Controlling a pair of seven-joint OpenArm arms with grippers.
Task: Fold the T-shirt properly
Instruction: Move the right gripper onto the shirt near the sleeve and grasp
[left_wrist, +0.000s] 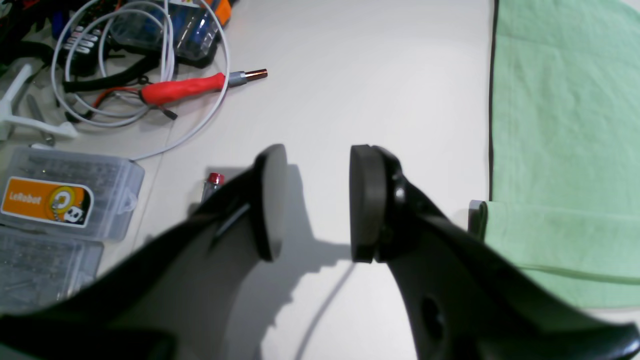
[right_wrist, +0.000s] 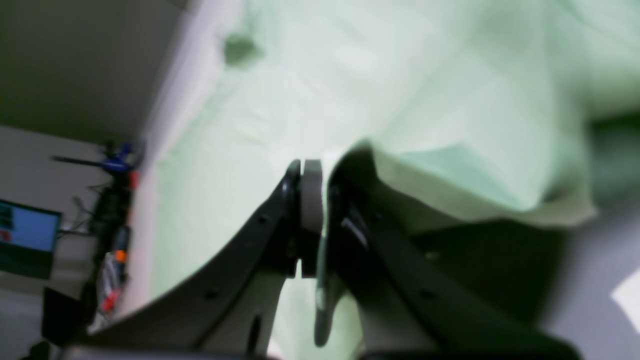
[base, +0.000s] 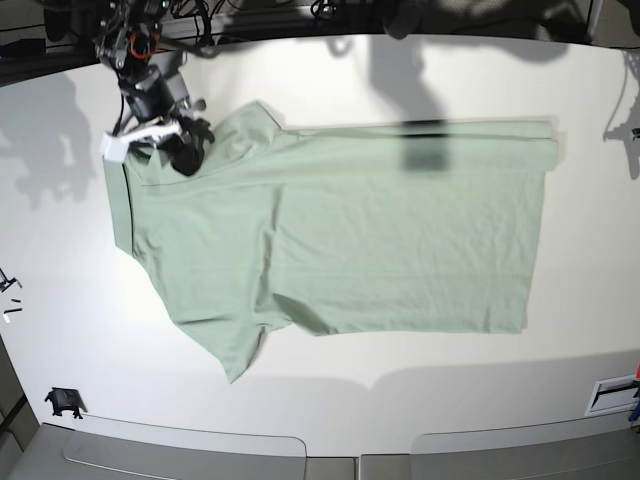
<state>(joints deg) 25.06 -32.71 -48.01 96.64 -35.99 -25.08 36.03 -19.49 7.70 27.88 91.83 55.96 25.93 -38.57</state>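
While the white table (base: 420, 390) carries the T-shirt (base: 380, 240) spread flat, collar end toward the base view's left, the right gripper (right_wrist: 314, 210) stands at that end with its jaws pinched on a raised fold of the cloth. The left gripper (left_wrist: 317, 202) hovers beside the shirt's edge, jaws parted, holding nothing. A red-handled tool (left_wrist: 187, 87) lies among cables (left_wrist: 150, 65).

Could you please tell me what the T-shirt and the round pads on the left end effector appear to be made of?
The T-shirt looks like a soft, matte woven or knitted cloth, likely cotton: it creases finely and drapes where the right end effector pinches it. The pads on the left end effector look like dark, matte rubber or foam on glossy black plastic arms; which one I cannot say.
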